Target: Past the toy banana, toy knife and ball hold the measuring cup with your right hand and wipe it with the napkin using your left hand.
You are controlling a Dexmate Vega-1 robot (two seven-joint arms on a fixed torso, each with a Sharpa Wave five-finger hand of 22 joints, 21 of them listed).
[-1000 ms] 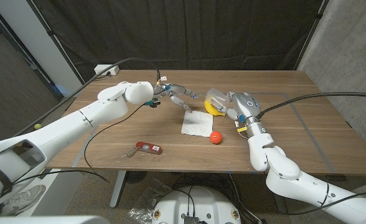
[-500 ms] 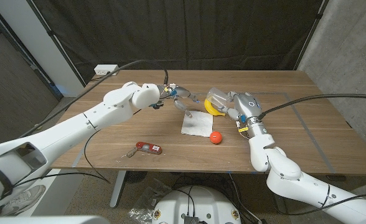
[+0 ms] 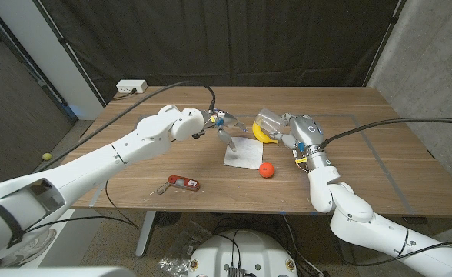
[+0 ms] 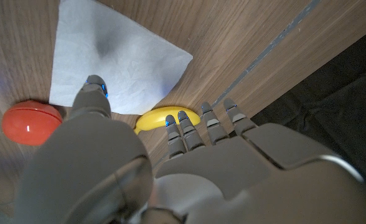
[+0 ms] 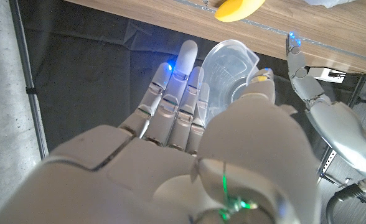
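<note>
clear plastic, the measuring cup (image 3: 268, 121) sits in the right hand (image 3: 294, 131), lifted off the brown wooden table (image 3: 364, 146) at about two o'clock from the table's middle; in the right wrist view the fingers (image 5: 183, 93) lie along the cup's (image 5: 231, 71) outer wall and the thumb closes against it, so the grip is firm. the yellow toy banana (image 3: 261, 135) lies on the wood directly under the cup. the white square paper napkin (image 3: 242, 153) lies flat near the middle, untouched. the left hand (image 3: 224, 126) hovers above the napkin's eleven o'clock corner, fingers apart and pointing mostly sideways, to the right, holding nothing; the left wrist view shows its fingertips (image 4: 186, 118) spread over the napkin (image 4: 114, 59), the banana (image 4: 164, 117) and the small red ball (image 4: 30, 123). the ball (image 3: 266, 171) rests at the napkin's four o'clock corner. the red-handled toy knife (image 3: 181, 183) lies at seven o'clock, well apart.
</note>
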